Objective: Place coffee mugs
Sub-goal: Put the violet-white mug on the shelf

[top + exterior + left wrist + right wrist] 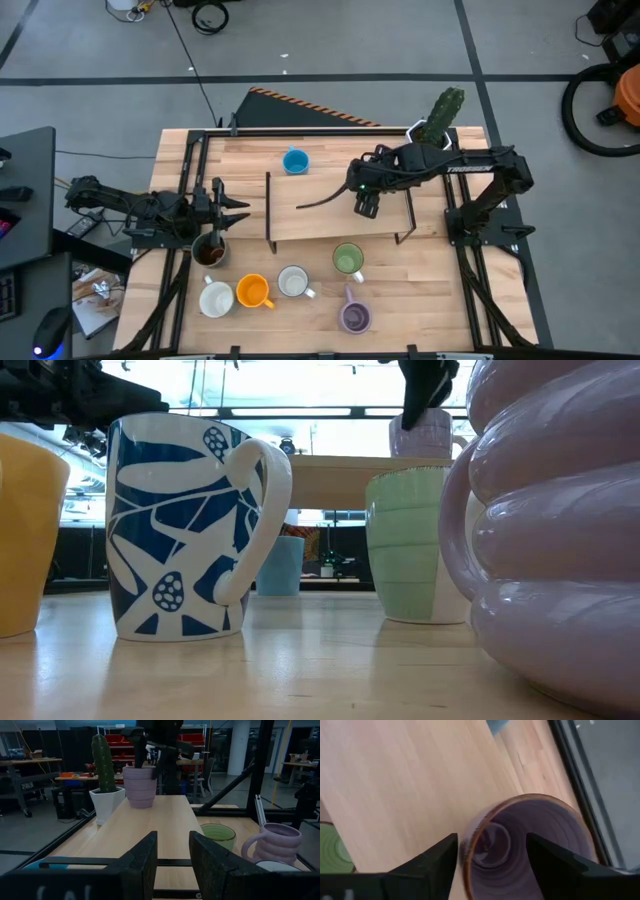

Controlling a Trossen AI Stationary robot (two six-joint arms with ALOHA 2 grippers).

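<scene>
Robotics lab or workshop. Wooden table (420,300) in a black metal frame (470,270) stands on a grey concrete floor (330,50) with taped lines and loose cables (185,50). Behind: workbenches (30,765), red parts bins (120,739) on shelving, a vacuum (610,95), a desk (25,200) alongside.

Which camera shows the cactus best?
The left wrist view: the cactus stands whole in its white pot, beside a purple mug. From above, the high view shows its green body but only the rim of its pot. The low and right wrist views miss it.
</scene>
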